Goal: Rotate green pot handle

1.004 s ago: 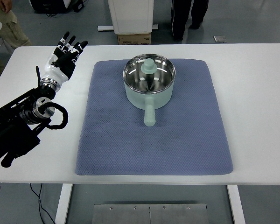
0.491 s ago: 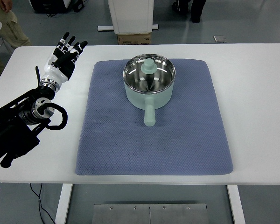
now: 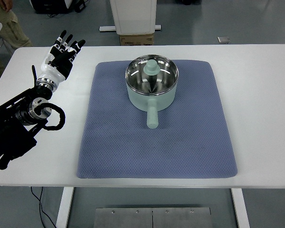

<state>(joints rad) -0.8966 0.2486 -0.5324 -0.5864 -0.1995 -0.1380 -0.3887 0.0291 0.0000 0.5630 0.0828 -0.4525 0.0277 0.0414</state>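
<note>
Table (image 3: 256,95): a white table fills the view; its near edge runs along the bottom; a strip of workshop floor shows beyond its far edge.
Mat (image 3: 156,142): a blue-grey quilted mat lies flat across the table's centre; it carries the pot.
Left arm (image 3: 14,128): a black arm enters from the left edge and reaches over the table's left side, off the mat; compared with half a second ago it has drawn slightly back toward the left and far side, away from the pot.
Green pot (image 3: 152,88): a pale green pot with a shiny steel interior stands upright on the far half of the mat; it has not moved; a rounded pale green knob sits on top of its lid.
Left hand (image 3: 57,59): raised near the table's far left corner, well apart from the pot; its fingers (image 3: 69,42) are spread and straight, gripping nothing.
Pot handle (image 3: 152,115): a short pale green handle points straight toward the near edge, untouched.
Right hand: out of view.
Meaning for the task: judging by the gap, the rotation has not begun; the small retreat brings the hand no closer, so it must first cross to the handle.
</note>
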